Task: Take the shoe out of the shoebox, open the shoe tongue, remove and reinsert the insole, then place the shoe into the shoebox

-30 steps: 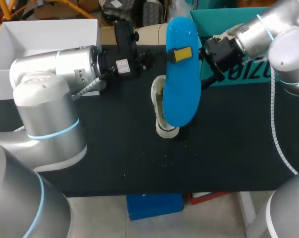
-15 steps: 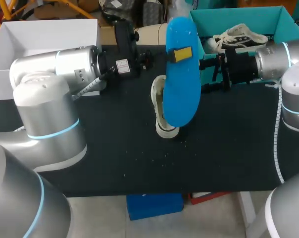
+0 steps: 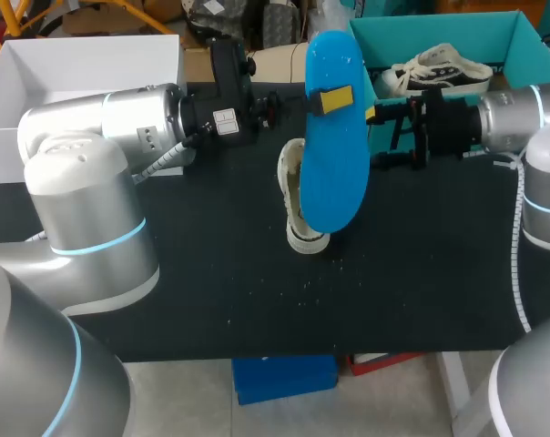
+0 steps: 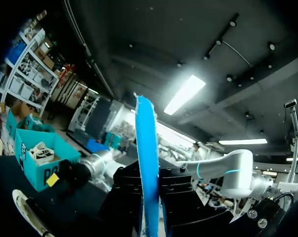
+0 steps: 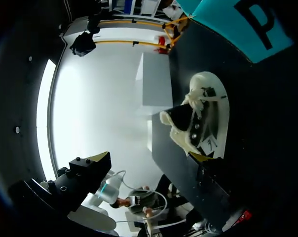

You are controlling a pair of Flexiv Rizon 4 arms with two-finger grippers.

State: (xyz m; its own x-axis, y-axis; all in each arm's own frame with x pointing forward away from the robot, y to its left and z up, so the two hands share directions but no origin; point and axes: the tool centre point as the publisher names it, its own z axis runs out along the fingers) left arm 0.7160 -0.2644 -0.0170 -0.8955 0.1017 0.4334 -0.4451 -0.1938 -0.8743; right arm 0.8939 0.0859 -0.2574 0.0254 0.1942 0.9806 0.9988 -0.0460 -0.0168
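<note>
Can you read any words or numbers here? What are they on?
On the teal shoebox: big dark letters, cut off; no whole word reads.
On the white tag on the shoe: what looks like a 7.
On the left gripper's yellow fingertip on the blue insole: blurred, unreadable.

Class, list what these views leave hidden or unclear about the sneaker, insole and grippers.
Head view: the blue foam insole covers most of the white sneaker on the table; its tongue is hidden.
Left wrist view: the insole stands edge-on, its faces unseen; the yellow tips of the left gripper do not show.
Right wrist view: the sneaker's inside, ahead of the open right gripper, can't be read clearly.
</note>
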